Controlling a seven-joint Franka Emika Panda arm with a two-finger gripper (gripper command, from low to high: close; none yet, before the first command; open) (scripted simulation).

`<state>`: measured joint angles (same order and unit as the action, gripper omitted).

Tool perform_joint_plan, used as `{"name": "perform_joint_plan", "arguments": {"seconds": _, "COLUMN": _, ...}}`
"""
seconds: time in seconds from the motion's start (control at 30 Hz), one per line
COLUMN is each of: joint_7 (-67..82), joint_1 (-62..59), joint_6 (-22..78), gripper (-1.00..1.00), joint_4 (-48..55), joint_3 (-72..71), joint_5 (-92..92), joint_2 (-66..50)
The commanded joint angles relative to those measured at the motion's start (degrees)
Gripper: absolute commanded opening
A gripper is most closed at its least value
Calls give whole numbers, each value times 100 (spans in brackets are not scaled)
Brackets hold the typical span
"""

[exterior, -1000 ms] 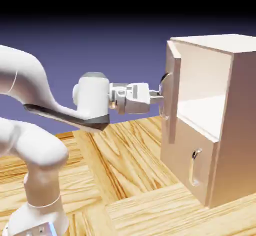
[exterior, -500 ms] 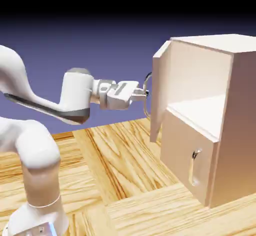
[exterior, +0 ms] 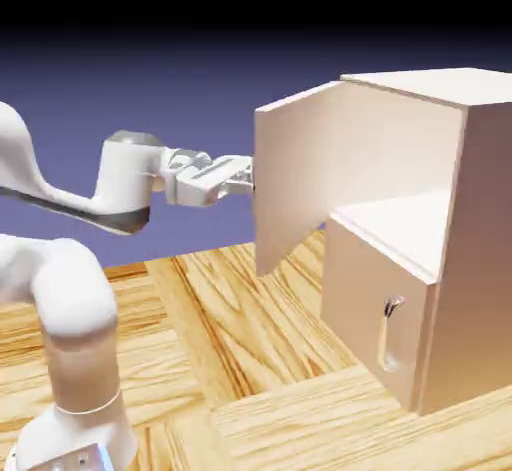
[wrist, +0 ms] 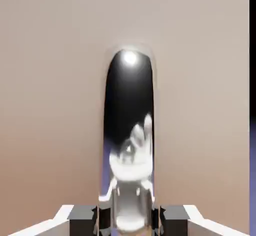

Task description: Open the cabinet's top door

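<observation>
Wood-grain counter carries the boxy beige-pink cabinet. Its tall flat top door is swung partway out, its curved silver handle pinched by the tool. Further outward pull along the hinge arc is judged needed.

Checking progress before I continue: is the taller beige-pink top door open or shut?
Open: the taller beige-pink top door stands swung well out, baring the cabinet's pale inner shelf.
</observation>
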<state>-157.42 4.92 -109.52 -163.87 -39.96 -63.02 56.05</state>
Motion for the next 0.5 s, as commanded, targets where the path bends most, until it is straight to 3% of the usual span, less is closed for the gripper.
{"name": "perform_joint_plan", "arguments": {"seconds": 0.0, "joint_7": 3, "joint_1": -44, "joint_6": 255, "gripper": -100, "joint_4": 149, "joint_3": -207, "joint_5": 219, "joint_2": -117}}
{"name": "perform_joint_plan", "arguments": {"seconds": 0.47, "joint_7": -258, "joint_1": -2196, "joint_6": 3239, "gripper": -100, "joint_4": 2748, "joint_3": -3102, "joint_5": 2061, "joint_2": -1621}}
